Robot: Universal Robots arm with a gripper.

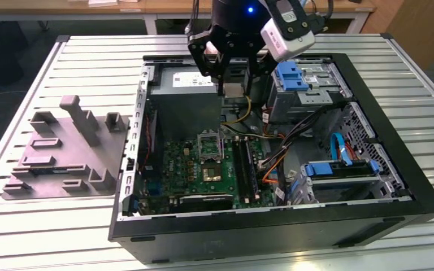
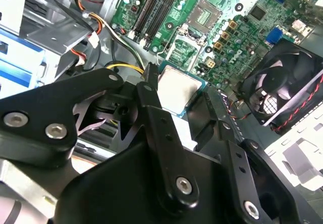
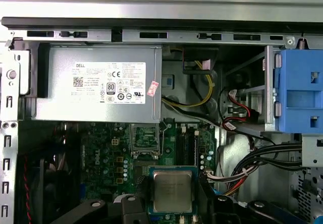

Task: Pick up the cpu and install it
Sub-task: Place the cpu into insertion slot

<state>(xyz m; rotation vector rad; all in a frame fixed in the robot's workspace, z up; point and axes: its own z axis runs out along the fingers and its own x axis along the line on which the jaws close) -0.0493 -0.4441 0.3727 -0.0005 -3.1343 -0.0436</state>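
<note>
Transport is the step in hand, by my reading. Your claw [image 1: 234,79] has the cpu [image 1: 234,90] pinched by two opposite edges, closed only to the chip's width. It hangs in the air over the open computer case [image 1: 398,169] that lies on the slatted desk [image 1: 51,226].

In the second wrist view the black fingers [image 2: 151,113] flank the chip, which touches nothing else. In the first wrist view its silvery top faces the camera and it looks level.

In the exterior view the chip is over the far end of the case, just right of the grey power supply box [image 1: 187,84]. The socket [image 1: 212,169] lies on the green board [image 1: 179,164], nearer than the chip and well apart from it. Its hold-down frame looks swung up on the far side, so the dark centre seems open to receive the chip.

In my judgement, seating calls for squaring the chip to that frame, matching its corner orientation and keeping it flat. A gentle descent matters, since socket contacts bend easily. Watch the yellow cables [image 1: 239,116] just beside the chip.
</note>
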